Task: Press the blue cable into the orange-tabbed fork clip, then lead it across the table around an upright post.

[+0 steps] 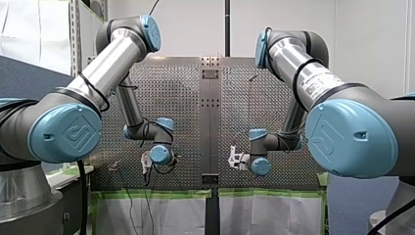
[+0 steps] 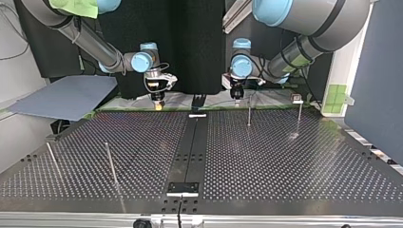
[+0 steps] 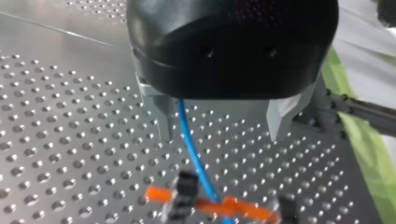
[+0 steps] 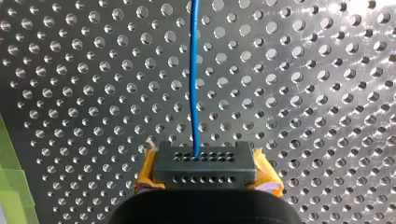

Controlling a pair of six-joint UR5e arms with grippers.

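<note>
Thin blue cable [image 3: 194,154] crossing the orange-tabbed fork clip [image 3: 212,207] on the perforated worktop [image 3: 70,140], rising from the clip up under my left gripper [image 3: 220,135]. Seated in the fork or merely lying across the orange tabs: impossible to tell.

Left gripper black-bodied, hovering just above the clip and pointing down at the worktop. Metal fingers [image 3: 161,121] spread wide, gripping nothing, the cable passing between them close beside one finger.

My right gripper [image 4: 205,175] well apart from the clip, fingers closed on the cable at a black perforated block [image 4: 205,163] between yellow pads [image 4: 147,170]. Free run of cable stretching nearly straight ahead of it, above the holes.

Both arms bent at the elbow, wrists low over the worktop.

Judged by look: cable light, soft and a little springy, likely to kink under a hard bend and to slide through a loose grip. Best taken just beside the clip for pressing in, then further from the clip for leading across.

Thin upright post [image 2: 248,113] on the worktop, place relative to the clip not clear
</note>
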